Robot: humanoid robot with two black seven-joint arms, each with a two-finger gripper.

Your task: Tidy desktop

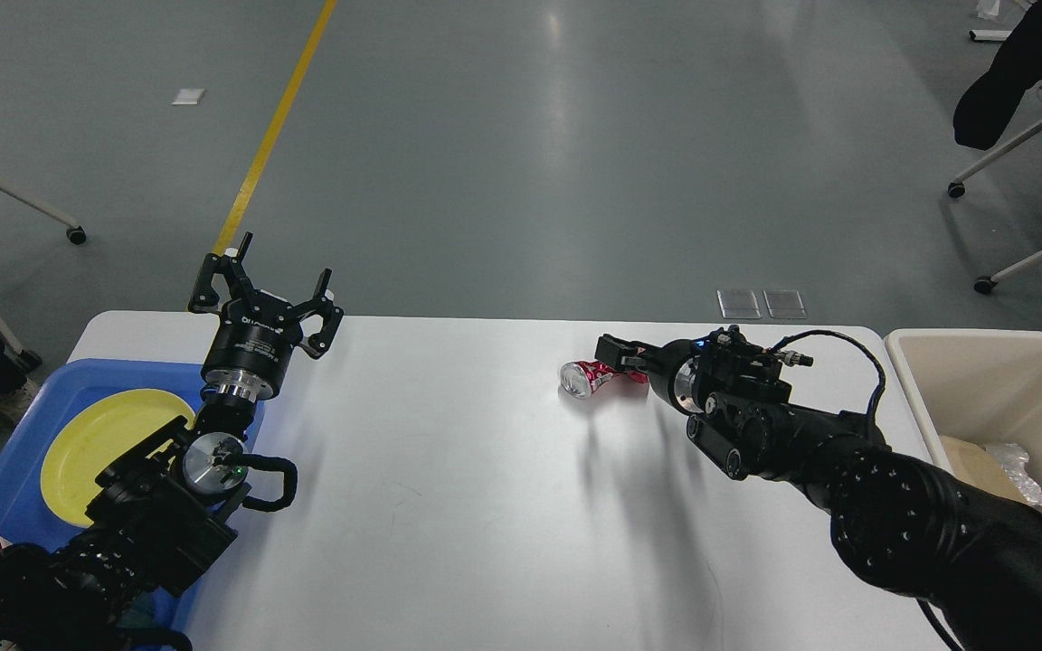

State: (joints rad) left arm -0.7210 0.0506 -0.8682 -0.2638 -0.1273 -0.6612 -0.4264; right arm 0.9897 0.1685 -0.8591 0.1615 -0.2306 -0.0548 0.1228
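The desktop (485,506) fills the lower middle of the head view, a wide white slab with rounded corners, and everything else is best placed from it. Near its far edge, a little right of centre, a crushed red can (586,375) lies on its side with its silver end turned toward the near left. The right gripper (616,354) sits right at the can's far right end, so close that its dark fingers overlap the red metal; seen almost end-on, the two fingers cannot be told apart, so I cannot tell whether they are spread or closed, nor whether they actually grip the can. The arm behind it stretches back over the desktop's right half toward the near right corner.

Over the desktop's far left corner the left gripper (266,291) points level toward the far side with its fingers spread wide apart and nothing between them.

Against the desktop's left side sits a blue tray (123,375) with a yellow plate (96,443) lying flat in it. Against the desktop's right side stands a cream bin (982,348), with some crumpled material visible inside.
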